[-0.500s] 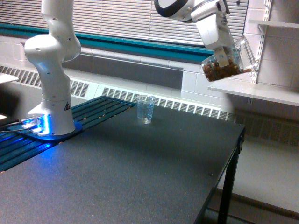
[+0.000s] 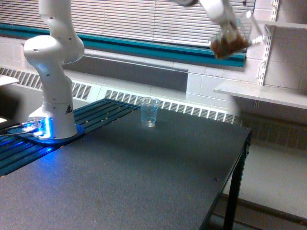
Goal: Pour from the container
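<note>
jaws are pinching the container (image 2: 230, 42) tilted way up top right, brown chunks inside, slim clear cup (image 2: 149, 112) sits on the surface (image 2: 144, 172) far below it

White arm base (image 2: 52, 103) is standing upright at the exterior view's left, its upper links running out of frame at the top. The gripper (image 2: 229, 34) is reaching in high at the upper right, angled downward, fingers clamping the tilted container (image 2: 232, 42).
</note>
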Robot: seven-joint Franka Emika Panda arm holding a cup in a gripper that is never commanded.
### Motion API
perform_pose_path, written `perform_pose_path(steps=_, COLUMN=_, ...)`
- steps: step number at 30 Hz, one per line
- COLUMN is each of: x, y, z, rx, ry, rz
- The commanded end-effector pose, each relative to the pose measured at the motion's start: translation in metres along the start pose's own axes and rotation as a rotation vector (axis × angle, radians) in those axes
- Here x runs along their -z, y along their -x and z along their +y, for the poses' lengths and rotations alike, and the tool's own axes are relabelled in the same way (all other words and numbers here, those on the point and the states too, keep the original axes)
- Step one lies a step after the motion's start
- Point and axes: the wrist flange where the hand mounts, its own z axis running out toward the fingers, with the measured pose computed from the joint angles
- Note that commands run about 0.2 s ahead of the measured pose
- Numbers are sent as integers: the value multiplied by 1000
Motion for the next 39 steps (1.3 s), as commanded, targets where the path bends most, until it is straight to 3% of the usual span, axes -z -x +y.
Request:
perform_pose_path(steps=1, x=44, y=10, z=-14, rx=34, ry=-53, rz=45)
perform_pose_path(steps=17, x=117, y=95, z=-24, rx=160, ry=-137, rz=41)
perform_pose_path(steps=29, x=153, y=180, z=-23, rx=246, ry=-178, rz=-1)
perform_pose_path(steps=39, x=172, y=254, z=-9, rx=294, ry=-190, rz=-61)
